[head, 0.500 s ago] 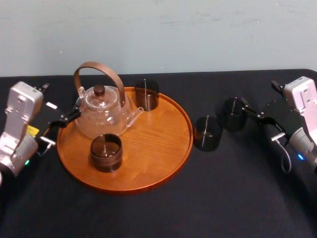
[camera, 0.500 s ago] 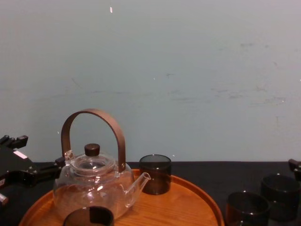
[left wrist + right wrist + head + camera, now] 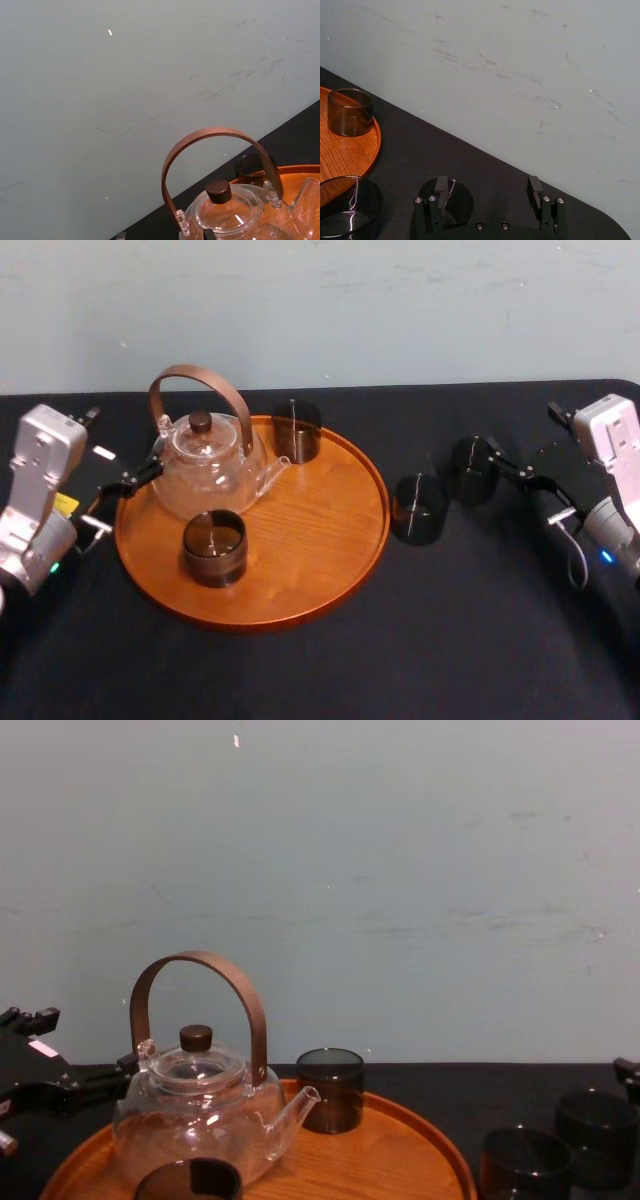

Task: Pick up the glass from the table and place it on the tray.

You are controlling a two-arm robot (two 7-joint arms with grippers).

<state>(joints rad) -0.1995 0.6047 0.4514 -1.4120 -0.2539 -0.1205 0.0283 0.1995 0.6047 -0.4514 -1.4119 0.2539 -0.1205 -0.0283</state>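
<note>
The glass (image 3: 472, 470) stands upright on the table (image 3: 450, 640), in its right half and a little toward the back edge, well clear of the tray (image 3: 330, 580). A second glass (image 3: 418, 508) stands between it and the tray's right rim, nearer the rim. Both are still off the wood.

The right gripper (image 3: 520, 478) sits just beside the first glass on the side toward the table's right edge, low and pointing across the table at it. Its fingers are spread wide with nothing between them. This is clearly the nearer arm.

What matters is the line-up. In the right wrist view the glass (image 3: 456, 201) shows just behind one finger (image 3: 441, 186) rather than in the middle of the gap (image 3: 488, 189) — so, as I read it, the gripper is off to one side of its target. It would need to slide sideways before pushing in, or that finger may knock the glass toward its neighbour. The glass's long axis is vertical, which suits a level approach from the side.

The left gripper (image 3: 125, 490) rests by the tray's left rim next to the teapot (image 3: 205, 470). The right part of the tray, facing the glass, is bare wood — the likely landing spot.
</note>
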